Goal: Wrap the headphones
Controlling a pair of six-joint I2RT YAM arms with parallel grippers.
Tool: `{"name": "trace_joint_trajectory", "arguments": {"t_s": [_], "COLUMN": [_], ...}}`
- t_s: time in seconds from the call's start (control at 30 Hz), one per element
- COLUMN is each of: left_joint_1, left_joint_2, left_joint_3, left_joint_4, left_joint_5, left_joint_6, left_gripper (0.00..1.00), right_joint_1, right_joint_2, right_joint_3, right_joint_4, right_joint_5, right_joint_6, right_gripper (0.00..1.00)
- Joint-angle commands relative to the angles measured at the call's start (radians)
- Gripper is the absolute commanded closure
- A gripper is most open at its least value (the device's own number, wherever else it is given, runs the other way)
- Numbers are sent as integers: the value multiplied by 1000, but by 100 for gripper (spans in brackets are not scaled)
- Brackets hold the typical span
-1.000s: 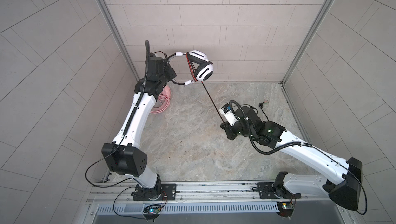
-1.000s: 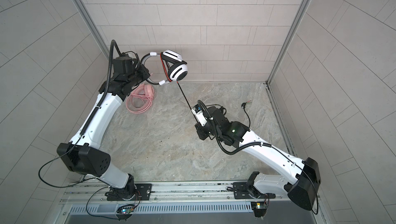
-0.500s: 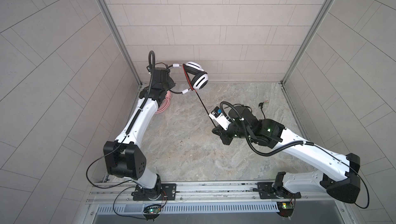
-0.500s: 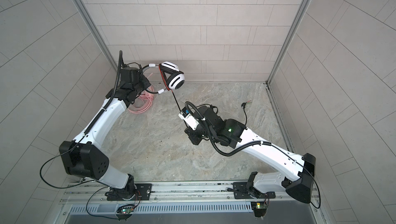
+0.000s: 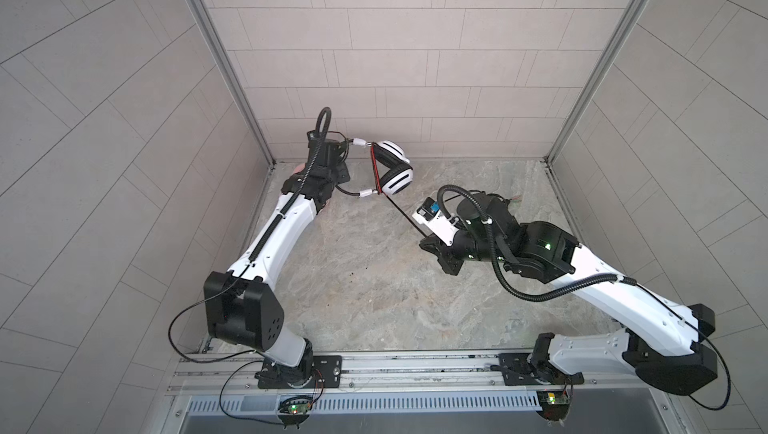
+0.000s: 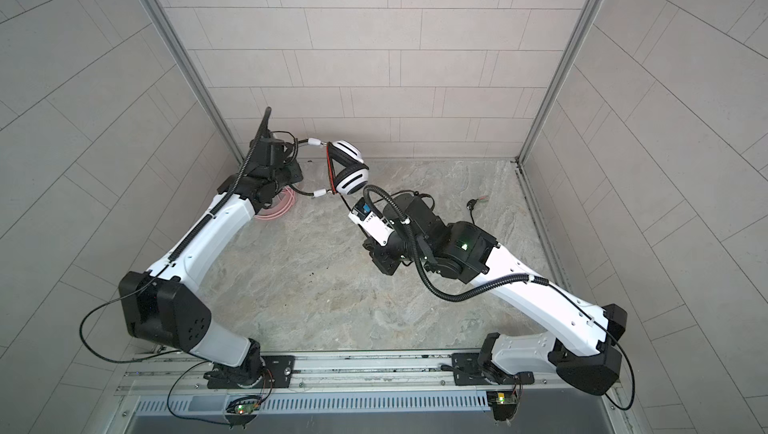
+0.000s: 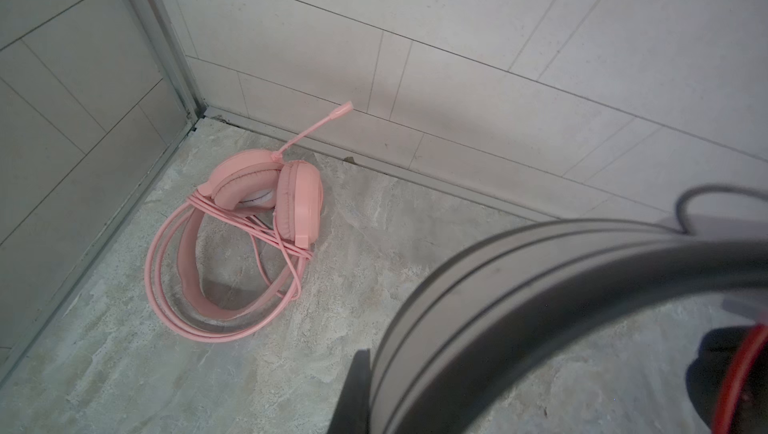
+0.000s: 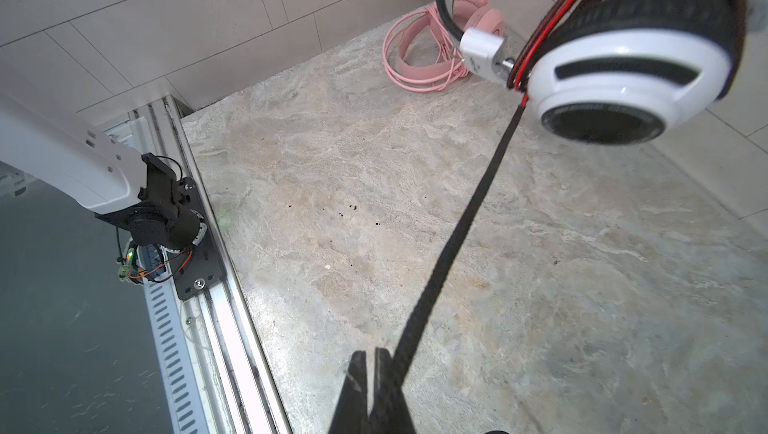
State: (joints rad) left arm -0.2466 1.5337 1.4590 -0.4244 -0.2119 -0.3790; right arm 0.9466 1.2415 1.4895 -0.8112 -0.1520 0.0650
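The white-and-black headphones (image 5: 395, 168) (image 6: 349, 170) hang in the air near the back left corner. My left gripper (image 5: 337, 168) (image 6: 291, 166) (image 7: 374, 403) is shut on their thin black headband (image 7: 498, 307). Black and red cable strands lie across the ear cups (image 8: 623, 78). From there the black cable (image 5: 405, 216) (image 8: 457, 236) runs taut to my right gripper (image 5: 426, 240) (image 6: 368, 245) (image 8: 372, 357), which is shut on it above the floor. The pink headphones (image 7: 257, 220) (image 8: 436, 49) (image 6: 276, 209) lie in the back left corner with their pink cable wound round them.
The cable's loose plug end (image 5: 515, 199) (image 6: 473, 203) lies on the stone floor at the back right, behind my right arm. Tiled walls (image 5: 374, 78) close in the back and both sides. The arms' mounting rail (image 5: 415, 363) runs along the front.
My left arm has brought the white-and-black headphones lower and nearer the front. My right gripper has shifted left with the cable still taut in it.
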Motion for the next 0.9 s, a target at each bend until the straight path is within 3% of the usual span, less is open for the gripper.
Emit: {"name": "trace_joint_trajectory", "arguments": {"t_s": [0.0,0.13,0.23,0.47,0.63,0.87], "left_joint_1": [-34,-50,-64,-173,-192,-192], "left_joint_2": [-58,-58,-66,-102,-115,-145], "left_joint_3": [-13,-4,-8,-22,-46,-80], "left_joint_4": [57,10,-22,-106,-142,-111], "left_joint_5": [-76,-13,260,401,692,905], "left_joint_6": [103,131,243,360,477,468], "left_gripper": [100,100,100,100,100,100], "right_joint_1": [12,13,11,-9,-93,-261], "right_joint_2": [-27,-34,-45,-40,-55,-46], "right_joint_3": [72,142,170,196,167,144], "right_joint_4": [-79,-100,-83,-24,56,108], "right_joint_5": [81,164,212,333,288,171], "right_joint_6": [-81,-134,-177,-241,-242,-178], "right_gripper": [100,100,100,100,100,100]}}
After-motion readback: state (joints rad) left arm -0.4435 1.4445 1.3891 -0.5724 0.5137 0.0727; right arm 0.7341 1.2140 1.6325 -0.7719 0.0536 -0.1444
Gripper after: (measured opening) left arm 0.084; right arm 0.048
